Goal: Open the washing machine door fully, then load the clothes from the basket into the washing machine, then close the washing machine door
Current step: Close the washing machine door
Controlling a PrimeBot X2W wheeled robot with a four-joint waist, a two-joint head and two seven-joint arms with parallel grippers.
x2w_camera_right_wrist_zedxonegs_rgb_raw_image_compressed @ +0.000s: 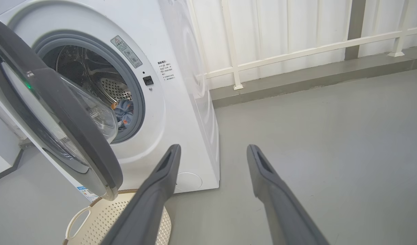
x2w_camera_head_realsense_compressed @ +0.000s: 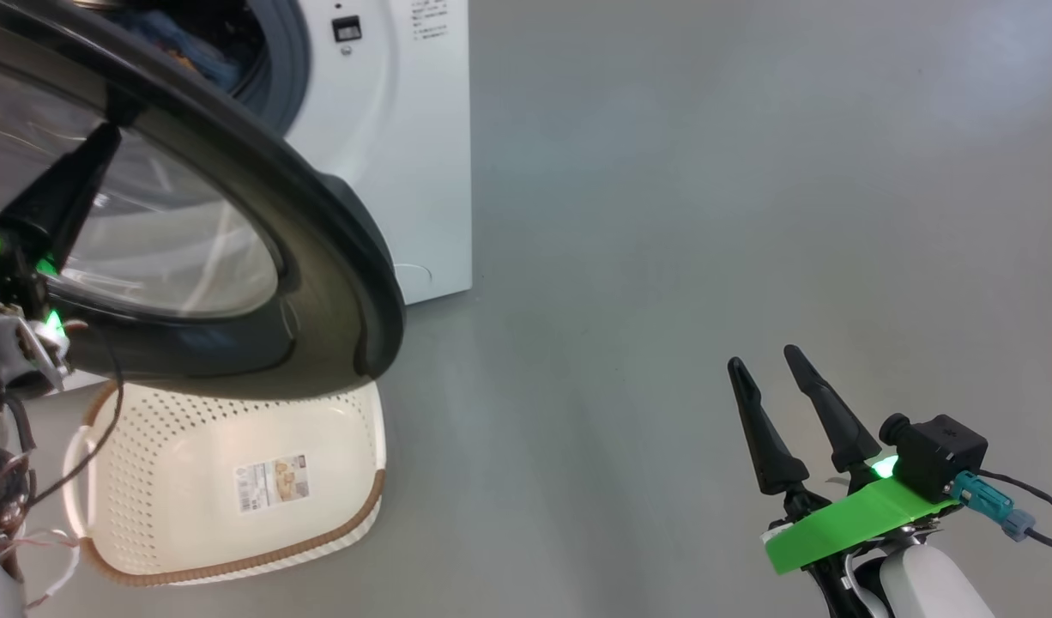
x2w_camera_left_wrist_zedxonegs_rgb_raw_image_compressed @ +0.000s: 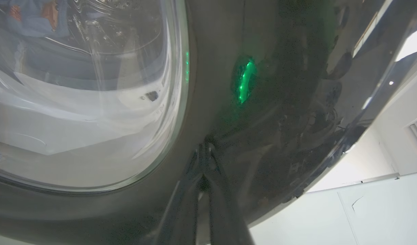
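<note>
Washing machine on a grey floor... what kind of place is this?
Probably a laundry area. The clues: a white front-loading washing machine with clothes in its drum, a cream basket standing on the bare grey floor, and a white railing behind.

right hand (x2w_camera_head_realsense_compressed: 764, 359): long dark fingers (x2w_camera_head_realsense_compressed: 762, 438), green bracket (x2w_camera_head_realsense_compressed: 843, 519).

Basket (x2w_camera_head_realsense_compressed: 174, 429) top behind door (x2w_camera_head_realsense_compressed: 337, 283)
</note>
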